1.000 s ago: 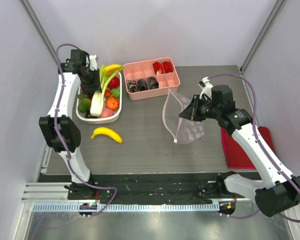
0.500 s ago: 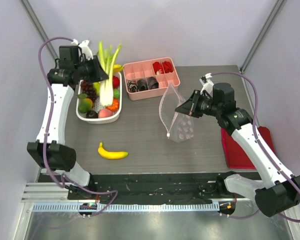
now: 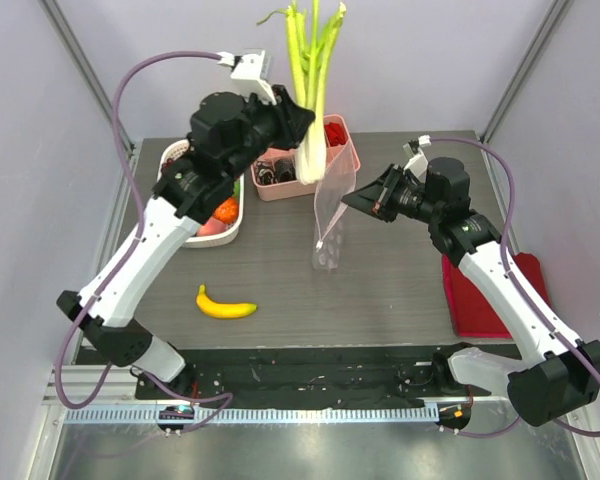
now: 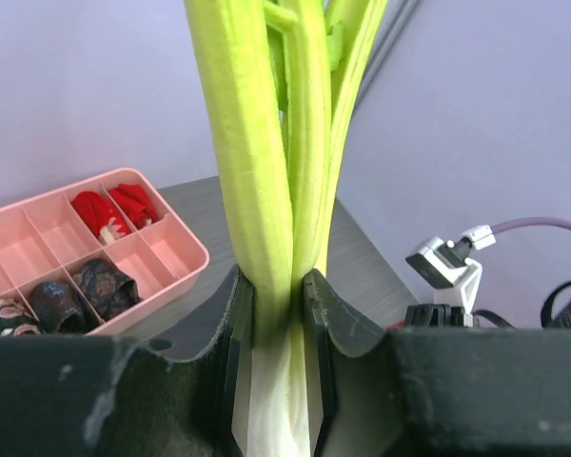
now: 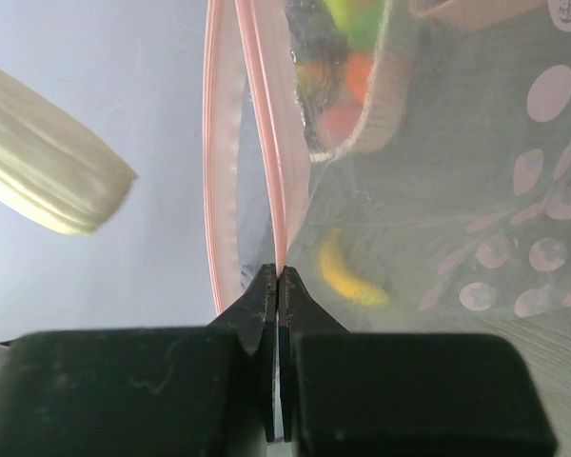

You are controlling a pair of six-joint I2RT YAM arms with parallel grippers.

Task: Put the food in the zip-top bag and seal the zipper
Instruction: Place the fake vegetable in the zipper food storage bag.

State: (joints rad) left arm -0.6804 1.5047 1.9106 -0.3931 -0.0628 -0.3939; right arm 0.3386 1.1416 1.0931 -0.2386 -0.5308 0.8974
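Top external: left gripper (image 3: 302, 128), clamped on the leek (image 3: 311, 60), has swung from the basket (image 3: 237, 215) to over the zip-top bag (image 3: 330, 215). Right gripper (image 3: 352, 200) pinches the zipper (image 5: 259, 143) edge, mouth open. Insertion likely next; 0 items bagged.

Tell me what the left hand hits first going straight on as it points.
Only the leek that the left hand grips. Past that, the line runs between the pink tray and the right arm toward the wall; seemingly free, depth unclear.
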